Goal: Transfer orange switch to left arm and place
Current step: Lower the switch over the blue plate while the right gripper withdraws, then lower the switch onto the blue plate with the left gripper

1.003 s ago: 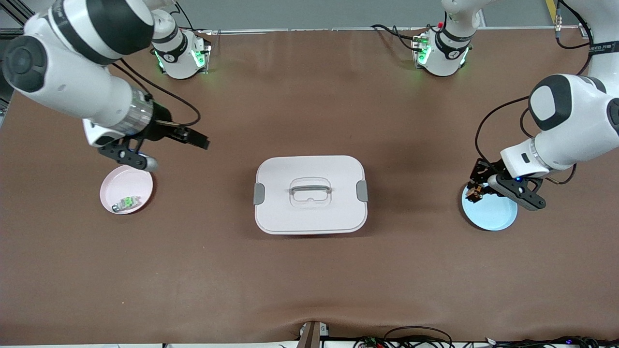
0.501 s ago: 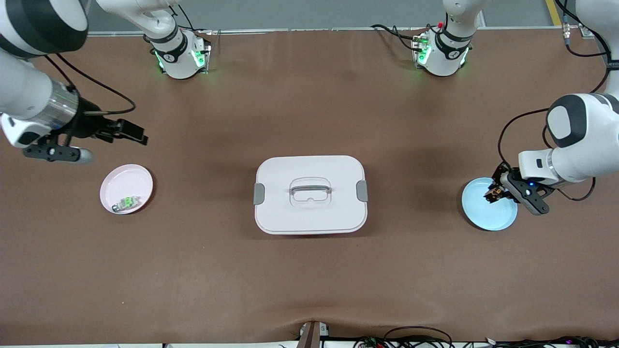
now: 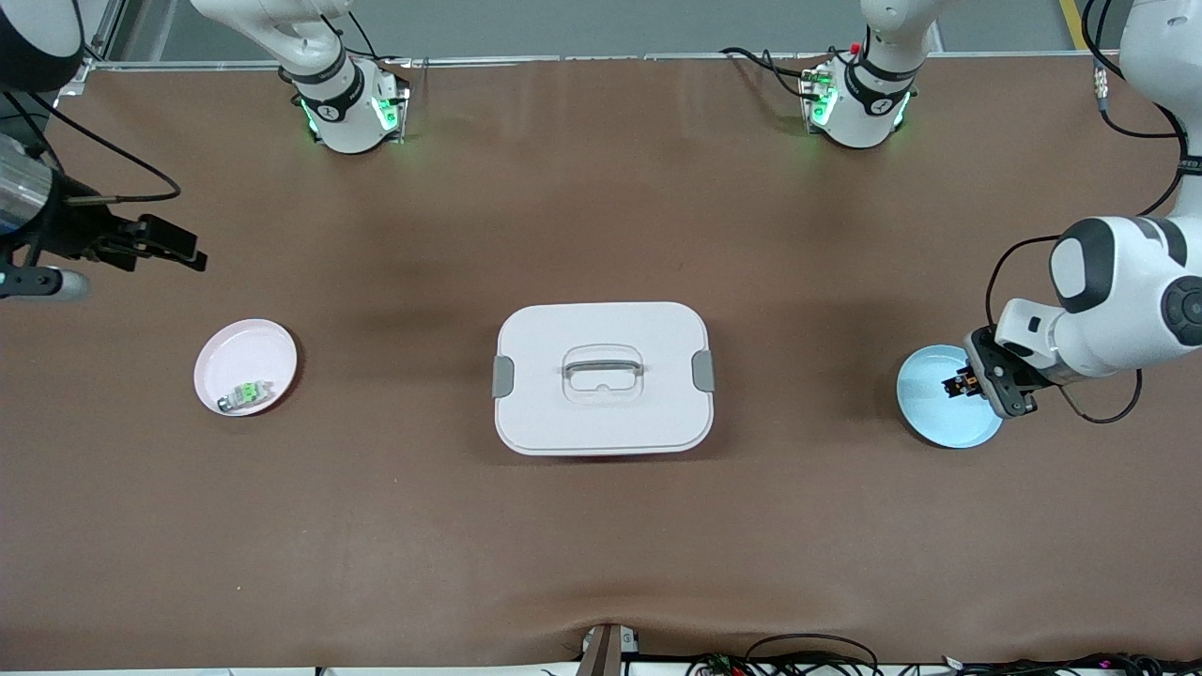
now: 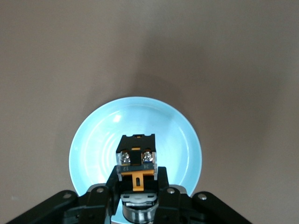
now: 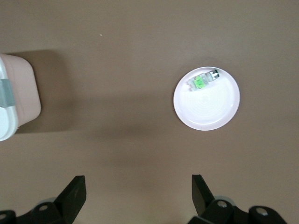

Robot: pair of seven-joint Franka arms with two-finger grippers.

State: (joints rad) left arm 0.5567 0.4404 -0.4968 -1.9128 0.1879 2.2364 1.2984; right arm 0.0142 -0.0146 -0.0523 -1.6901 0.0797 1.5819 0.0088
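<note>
At the front view's nine o'clock edge the right gripper (image 3: pixel 56 268) hangs above bare table, its fingers (image 5: pixel 74 193) spread wide apart with nothing between them. Toward eight o'clock from centre lies the pink plate (image 3: pixel 246 366), with the pale grey component with a green centre (image 3: pixel 246 394) resting in it at the side nearer the camera. The box (image 3: pixel 603 377) sits at the table's centre, lid on. Toward three o'clock, the left gripper (image 3: pixel 977 383) hovers over the blue plate (image 3: pixel 939 418), its fingers (image 4: pixel 164 179) clamped on the orange switch (image 4: pixel 136 161), which is lifted clear of the plate's surface; the switch's screw terminals face the wrist camera.
</note>
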